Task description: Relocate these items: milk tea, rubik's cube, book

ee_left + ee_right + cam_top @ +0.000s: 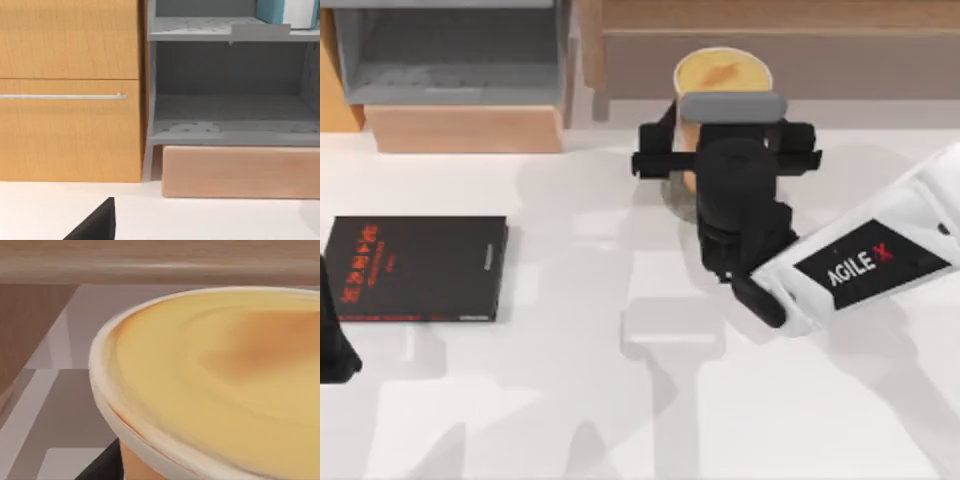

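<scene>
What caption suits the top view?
Right claw at the milk tea; black book on the white table.

Right arm reaching toward table's far edge, right pincer [728,150] low; left arm parked at left edge.

Right arm [880,255]: white housing link carrying a black rectangular label, "AGILE" in white letters followed by a red "X". Wrist section matte black, cylindrical, with a grey rounded bar across its top. Right end effector [725,160] black, with a horizontal crossbar. Left arm [332,345]: black, angular.
</scene>
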Controlling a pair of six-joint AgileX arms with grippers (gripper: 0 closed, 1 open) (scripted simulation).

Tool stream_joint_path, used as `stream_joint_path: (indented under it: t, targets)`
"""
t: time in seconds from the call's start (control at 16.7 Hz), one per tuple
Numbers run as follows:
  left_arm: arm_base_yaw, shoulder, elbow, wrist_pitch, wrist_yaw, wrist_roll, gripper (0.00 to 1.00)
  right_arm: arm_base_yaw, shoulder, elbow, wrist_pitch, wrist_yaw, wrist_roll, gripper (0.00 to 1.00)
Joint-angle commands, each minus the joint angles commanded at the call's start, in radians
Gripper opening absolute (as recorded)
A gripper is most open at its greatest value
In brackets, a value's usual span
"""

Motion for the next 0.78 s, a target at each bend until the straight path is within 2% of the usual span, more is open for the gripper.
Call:
stream_joint_path:
  t: [0.48, 0.78]
  targets:
    - [0.000, 0.000, 0.000, 0.000, 0.000, 0.000, 1.00, 0.001, -0.004, -0.003, 0.002, 0.001, 0.000, 1.00]
    - [0.000, 0.000, 0.000, 0.000, 0.000, 0.000, 1.00, 0.031, -0.039, -0.076, 0.033, 0.032, 0.006, 1.00]
